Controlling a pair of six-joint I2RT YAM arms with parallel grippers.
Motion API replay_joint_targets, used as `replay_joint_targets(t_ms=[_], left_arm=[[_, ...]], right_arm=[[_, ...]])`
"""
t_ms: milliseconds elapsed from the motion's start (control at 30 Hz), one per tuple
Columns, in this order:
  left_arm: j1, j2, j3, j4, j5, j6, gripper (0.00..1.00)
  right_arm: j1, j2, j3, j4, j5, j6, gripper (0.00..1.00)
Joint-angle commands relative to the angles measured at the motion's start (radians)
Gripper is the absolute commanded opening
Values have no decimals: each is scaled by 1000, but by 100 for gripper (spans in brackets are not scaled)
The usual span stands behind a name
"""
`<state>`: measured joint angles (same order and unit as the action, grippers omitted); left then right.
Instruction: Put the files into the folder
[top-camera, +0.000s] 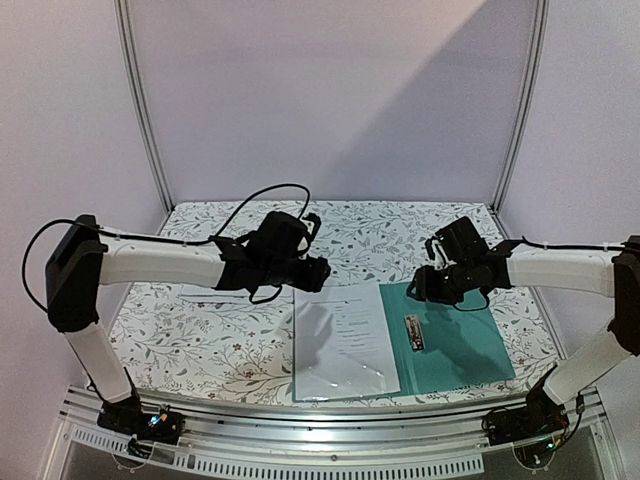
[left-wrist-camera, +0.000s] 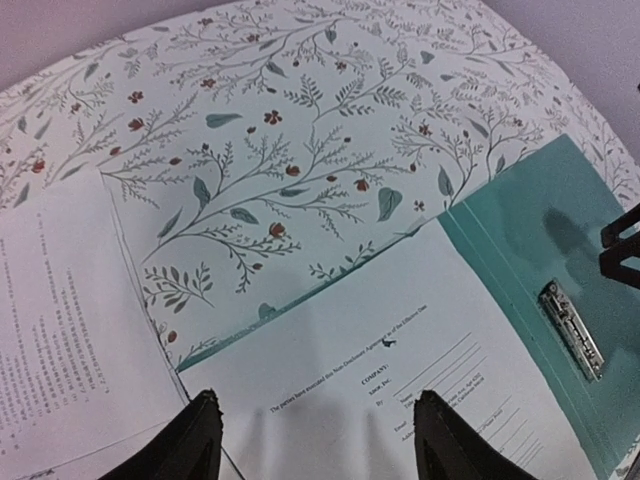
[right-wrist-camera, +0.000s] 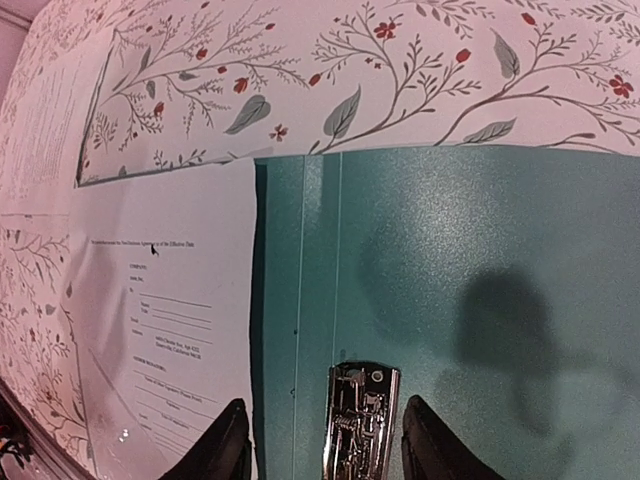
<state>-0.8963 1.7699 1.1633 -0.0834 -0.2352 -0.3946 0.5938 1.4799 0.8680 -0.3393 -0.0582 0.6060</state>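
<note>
Folder (top-camera: 460, 345) is lying open at the near middle of the table (top-camera: 200, 340). Its long axis is running 9 to 3 in the top view, with the teal half showing on the right. One sheet (top-camera: 340, 340) is lying flat on its left half, 12-to-6 axis, text up. Loose sheet (left-wrist-camera: 50, 330) is sitting outside the folder on the cloth, at 9 o'clock from the filed one, mostly hiding under the left arm in the top view.

Left gripper (top-camera: 318, 272) is hovering over the far edge of the filed sheet, jaws standing wide apart, gripping nothing. Right gripper (top-camera: 420, 287) is hanging over the spine, jaws parted wider than the clip (top-camera: 413, 332) and holding nothing. The clip is lying at 6 o'clock from it, long axis 12 to 6.

Judging: the loose sheet is what's left to file. It is lying at 9 o'clock from the left jaws, so the left arm is nearer; the right arm is looking placed for the clip.
</note>
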Motion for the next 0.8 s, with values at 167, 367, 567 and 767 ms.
replay_joint_targets(t_ms=[167,367,567,767], left_arm=[[-43,2,-27,-121,34,-4,66],[-118,-41,-123,-149,94,-5,64],[-182,24,1,-140,86,31,59],[-184,220,300,-178,81,-154,53]], right_arm=[[13,52,-44,-39,5,-66,43],[48,45,-44,-90,22,-81,40],[78,32,-79,-93,-8,-50,36],[67,-76,-98,-126,67,-22,32]])
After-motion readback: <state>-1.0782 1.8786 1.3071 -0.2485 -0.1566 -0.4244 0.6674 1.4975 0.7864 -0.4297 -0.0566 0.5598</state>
